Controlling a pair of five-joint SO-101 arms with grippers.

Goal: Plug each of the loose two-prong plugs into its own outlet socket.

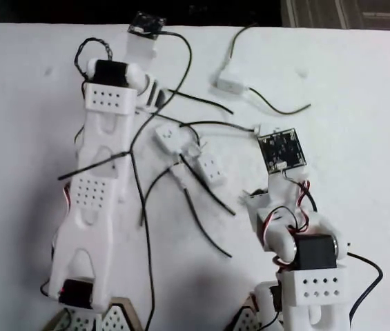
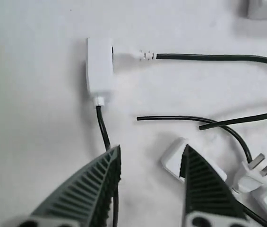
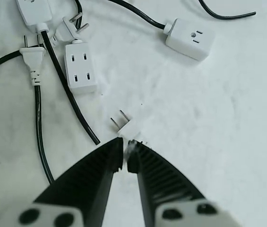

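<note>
My right gripper [image 3: 126, 143] is shut on the rear end of a small white two-prong plug [image 3: 125, 125], whose prongs point away from it. Beyond it lie a white double outlet block [image 3: 81, 71], a corded single outlet [image 3: 190, 38] and a loose plug on a black cord [image 3: 31, 59]. My left gripper [image 2: 152, 150] is open with nothing held, just above the table. A white outlet [image 2: 192, 165] lies partly behind one finger, and another outlet [image 2: 99, 66] sits farther off, with a cord end [image 2: 145, 56] beside it. In the high view the outlets [image 1: 210, 167] lie between the arms.
Black cords [image 1: 201, 207] cross the white table between the arms in several loops. A third outlet [image 1: 229, 83] lies at the far side. Another white plug [image 2: 256, 170] rests by the outlet near my left gripper. Open table lies to the right [image 1: 360, 138].
</note>
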